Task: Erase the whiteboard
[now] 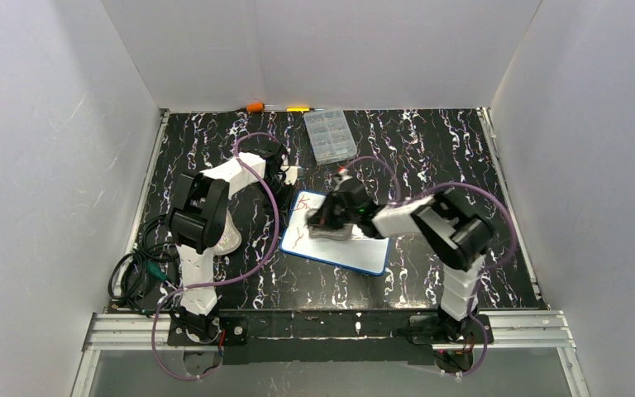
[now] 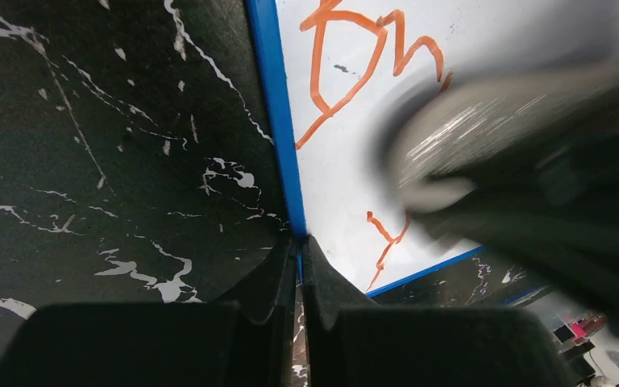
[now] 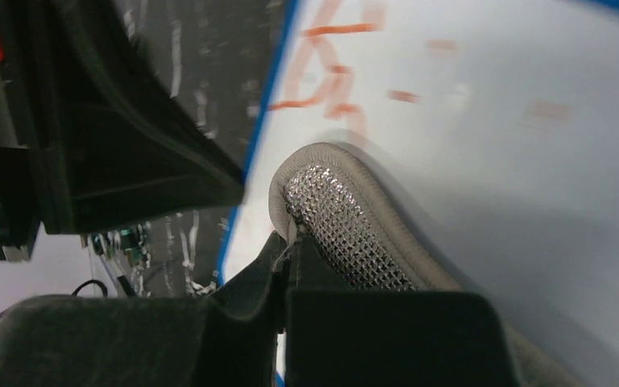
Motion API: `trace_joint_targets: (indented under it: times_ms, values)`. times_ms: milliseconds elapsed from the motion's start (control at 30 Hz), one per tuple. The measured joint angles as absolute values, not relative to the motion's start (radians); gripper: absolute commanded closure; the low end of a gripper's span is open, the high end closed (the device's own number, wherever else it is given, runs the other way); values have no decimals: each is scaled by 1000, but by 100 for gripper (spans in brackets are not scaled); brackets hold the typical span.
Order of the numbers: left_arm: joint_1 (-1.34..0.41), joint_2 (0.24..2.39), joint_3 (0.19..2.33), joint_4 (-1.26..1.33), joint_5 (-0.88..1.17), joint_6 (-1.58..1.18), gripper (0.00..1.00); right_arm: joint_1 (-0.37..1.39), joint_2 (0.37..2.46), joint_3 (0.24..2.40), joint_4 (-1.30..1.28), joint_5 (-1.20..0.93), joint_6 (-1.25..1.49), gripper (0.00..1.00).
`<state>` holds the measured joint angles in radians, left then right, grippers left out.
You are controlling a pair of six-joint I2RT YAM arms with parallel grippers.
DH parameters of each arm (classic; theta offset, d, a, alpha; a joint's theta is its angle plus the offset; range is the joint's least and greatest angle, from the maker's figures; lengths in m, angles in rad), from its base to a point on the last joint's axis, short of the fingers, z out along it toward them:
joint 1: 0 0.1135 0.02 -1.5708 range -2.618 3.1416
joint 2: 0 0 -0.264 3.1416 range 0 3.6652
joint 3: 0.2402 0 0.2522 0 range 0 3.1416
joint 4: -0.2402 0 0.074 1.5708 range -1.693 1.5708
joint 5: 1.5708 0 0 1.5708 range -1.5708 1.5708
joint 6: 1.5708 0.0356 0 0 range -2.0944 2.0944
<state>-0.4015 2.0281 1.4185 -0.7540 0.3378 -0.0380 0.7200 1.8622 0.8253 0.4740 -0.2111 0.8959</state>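
Note:
The whiteboard [image 1: 362,251], white with a blue rim, lies flat at the table's middle. Orange scribbles [image 2: 353,56] mark its left part; they also show blurred in the right wrist view [image 3: 322,64]. My left gripper [image 1: 295,176] is shut on the board's blue rim [image 2: 278,121], its jaws closed on the edge [image 2: 299,246]. My right gripper [image 1: 329,217] is shut on a grey pad with a silver mesh face [image 3: 340,218] and presses it on the board [image 3: 492,121]. The pad and right gripper look blurred in the left wrist view [image 2: 524,153].
A clear plastic compartment box [image 1: 329,135] stands behind the board. An orange object [image 1: 255,107] and a yellow one [image 1: 299,108] lie at the back wall. Cables [image 1: 136,277] coil at the left edge. White walls enclose the table.

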Motion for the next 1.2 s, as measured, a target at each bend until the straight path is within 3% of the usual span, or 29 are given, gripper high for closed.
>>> trace_joint_targets:
  times_ms: [133,233,567,700,933,1200]
  values:
    - [-402,2028,1419,-758,336,-36,100,869,1998,975,530,-204,918,99]
    - [-395,2028,1419,-789,326,-36,100,886,1996,977,526,-188,918,99]
    - [-397,2030,1419,-790,329,-34,100,663,1696,683,397,-226,894,99]
    - [-397,2030,1419,-790,330,-34,100,738,1737,707,420,-199,895,99]
    - [-397,2030,1419,-791,330,-34,100,963,1938,936,464,-193,911,99]
    - [-397,2031,1419,-796,334,-30,100,949,1862,858,432,-191,901,99]
